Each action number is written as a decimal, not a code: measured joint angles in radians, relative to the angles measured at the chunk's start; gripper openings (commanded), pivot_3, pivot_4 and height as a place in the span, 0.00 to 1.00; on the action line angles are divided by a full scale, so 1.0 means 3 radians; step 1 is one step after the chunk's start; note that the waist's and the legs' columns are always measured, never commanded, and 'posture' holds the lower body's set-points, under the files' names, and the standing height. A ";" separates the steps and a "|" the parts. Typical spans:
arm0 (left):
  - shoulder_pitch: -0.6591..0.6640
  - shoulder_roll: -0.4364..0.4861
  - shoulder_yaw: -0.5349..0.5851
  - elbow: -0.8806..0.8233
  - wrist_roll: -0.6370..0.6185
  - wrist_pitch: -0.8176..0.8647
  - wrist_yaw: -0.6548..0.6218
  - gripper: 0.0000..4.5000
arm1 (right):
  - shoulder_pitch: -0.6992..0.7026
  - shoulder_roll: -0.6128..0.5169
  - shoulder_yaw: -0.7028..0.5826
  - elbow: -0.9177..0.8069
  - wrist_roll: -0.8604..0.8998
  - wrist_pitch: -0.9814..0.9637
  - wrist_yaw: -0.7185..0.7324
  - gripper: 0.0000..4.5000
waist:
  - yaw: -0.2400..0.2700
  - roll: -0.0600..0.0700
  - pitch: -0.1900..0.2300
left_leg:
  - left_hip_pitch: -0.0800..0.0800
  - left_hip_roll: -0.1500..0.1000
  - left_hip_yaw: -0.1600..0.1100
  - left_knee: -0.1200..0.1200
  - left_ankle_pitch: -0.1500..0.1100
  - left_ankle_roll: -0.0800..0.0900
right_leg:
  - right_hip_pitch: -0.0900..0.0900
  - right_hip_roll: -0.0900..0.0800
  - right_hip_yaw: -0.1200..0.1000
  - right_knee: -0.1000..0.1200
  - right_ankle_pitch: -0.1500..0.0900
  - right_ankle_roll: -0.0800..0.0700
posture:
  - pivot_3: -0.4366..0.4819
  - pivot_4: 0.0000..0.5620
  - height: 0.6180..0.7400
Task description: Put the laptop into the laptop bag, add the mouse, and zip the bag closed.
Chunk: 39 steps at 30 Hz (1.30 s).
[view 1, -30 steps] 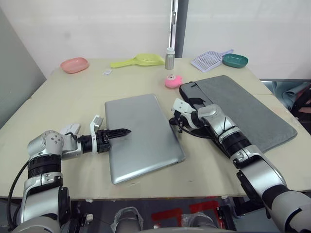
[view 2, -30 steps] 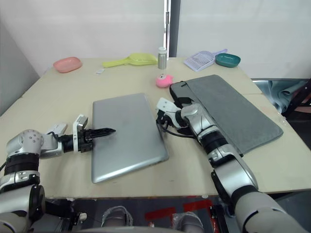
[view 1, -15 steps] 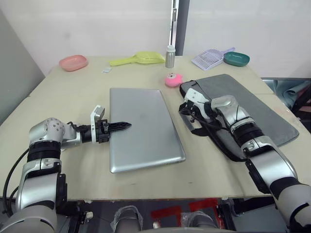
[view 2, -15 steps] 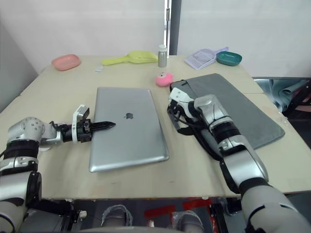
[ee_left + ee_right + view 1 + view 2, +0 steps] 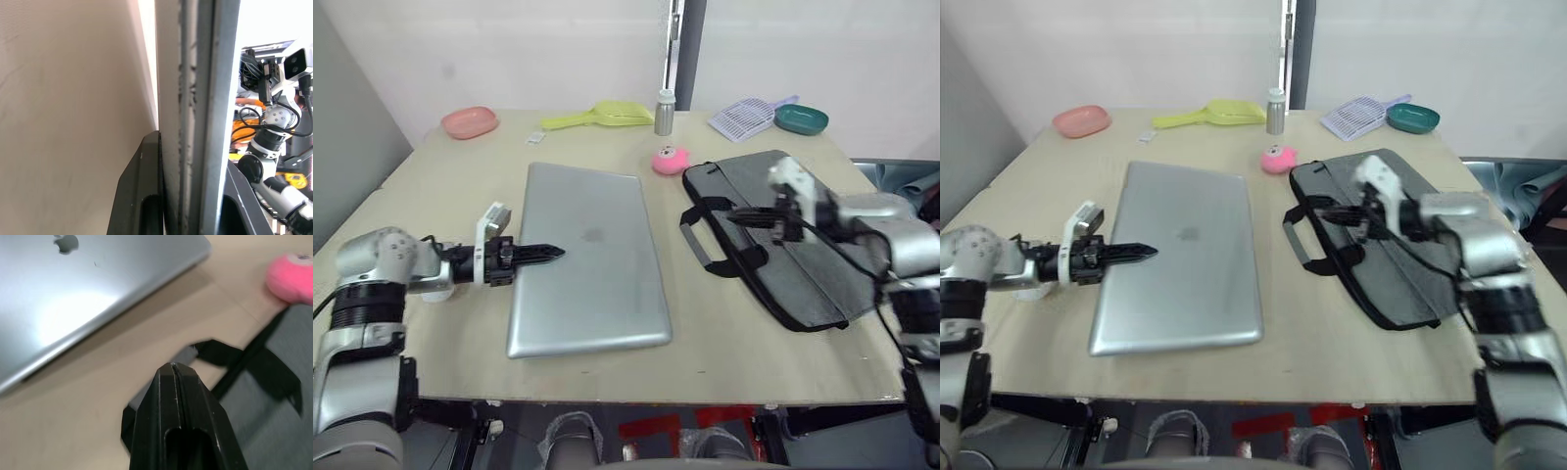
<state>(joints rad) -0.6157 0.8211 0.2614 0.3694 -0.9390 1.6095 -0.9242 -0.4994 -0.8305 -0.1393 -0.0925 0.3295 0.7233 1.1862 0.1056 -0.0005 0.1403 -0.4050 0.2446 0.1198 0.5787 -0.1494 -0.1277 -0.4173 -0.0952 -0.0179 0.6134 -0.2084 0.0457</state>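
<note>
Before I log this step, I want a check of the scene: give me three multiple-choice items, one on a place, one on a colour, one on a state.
1. The pink plush toy lies:
A. on the laptop
B. by the laptop bag's far corner
C. at the table's near edge

2. The dish beside the white scoop is:
A. teal
B. yellow
C. black

3. The left gripper is:
A. open above the table
B. shut on the laptop's edge
C. holding a bag strap

Answers: 1 B, it sits on the table just beyond the laptop bag. 2 A, the teal dish. 3 B, its fingers clamp the laptop.
</note>
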 measured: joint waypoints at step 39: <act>0.0649 -0.0329 0.0200 -0.0586 -0.3081 -0.0753 0.2978 0.07 | -0.0058 0.0367 0.0424 0.0070 0.0135 0.1061 -0.2201 0.99 | -0.0003 0.0001 0.0001 | 0.0005 0.0003 0.0007 0.0036 -0.0010 -0.0040 | -0.0007 0.0006 0.0027 0.0041 0.0010 0.0028 | 0.48 0.27 1.00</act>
<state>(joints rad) -0.4211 0.7224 0.3215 0.1937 -1.8633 1.3836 -0.0307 -0.5170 -0.7202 -0.0122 -0.0714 0.3700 1.0417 0.5259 0.1046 -0.0002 0.1407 -0.4035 0.2456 0.1218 0.5895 -0.1525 -0.1397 -0.4194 -0.0935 -0.0100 0.6257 -0.2053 0.0540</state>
